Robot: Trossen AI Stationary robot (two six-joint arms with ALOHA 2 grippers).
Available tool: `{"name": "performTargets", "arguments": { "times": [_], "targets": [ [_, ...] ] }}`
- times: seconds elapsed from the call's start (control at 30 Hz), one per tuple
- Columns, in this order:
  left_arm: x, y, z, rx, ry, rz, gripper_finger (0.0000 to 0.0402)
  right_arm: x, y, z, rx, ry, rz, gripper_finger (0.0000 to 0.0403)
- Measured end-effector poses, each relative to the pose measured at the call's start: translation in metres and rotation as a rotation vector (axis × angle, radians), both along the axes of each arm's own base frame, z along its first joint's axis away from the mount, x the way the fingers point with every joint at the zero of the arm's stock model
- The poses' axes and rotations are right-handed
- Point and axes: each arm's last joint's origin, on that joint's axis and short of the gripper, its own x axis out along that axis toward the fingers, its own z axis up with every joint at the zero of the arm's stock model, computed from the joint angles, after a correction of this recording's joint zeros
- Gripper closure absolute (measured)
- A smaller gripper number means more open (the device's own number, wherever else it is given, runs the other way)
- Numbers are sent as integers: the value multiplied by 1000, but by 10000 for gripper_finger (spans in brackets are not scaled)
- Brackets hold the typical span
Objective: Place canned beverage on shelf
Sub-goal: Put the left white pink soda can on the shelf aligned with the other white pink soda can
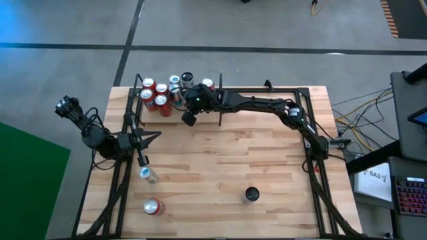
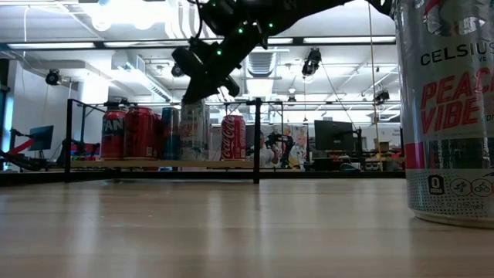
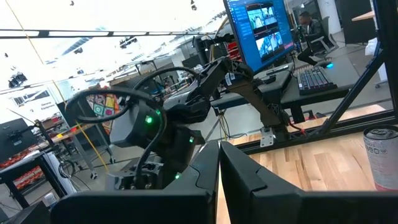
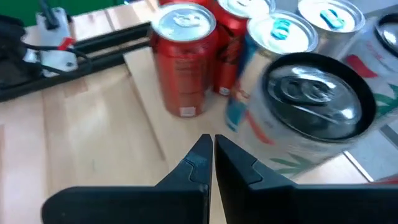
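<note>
1. A pale plank bench (image 1: pixel 220 167) sits on a grey concrete floor; the low view looks across it into a workshop with strip lights and monitors.
2. The right tool (image 4: pixel 211 152) has its fingers pressed together, holding nothing, poised just in front of the cans (seen closest in the right wrist view).
3. The left tool (image 1: pixel 142 160) is likewise pinched closed and empty, at the left of the high view.
4. The shelf (image 1: pixel 170 117), light wood edged with thin black rods, lies at the upper left of the bench, carrying a cluster of red and silver cans (image 1: pixel 160 100).
5. Loose on the bench, lower in the high view: a silver can (image 1: pixel 148 175), a red can (image 1: pixel 152 207), a dark-topped can (image 1: pixel 251 195).
</note>
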Motion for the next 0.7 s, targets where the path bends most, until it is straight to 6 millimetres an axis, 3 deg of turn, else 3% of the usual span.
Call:
{"name": "performTargets", "arguments": {
  "times": [0.7],
  "targets": [
    [0, 0, 0, 7, 2, 1, 402, -6, -22, -2, -41, 2, -50, 394]
  ]
}}
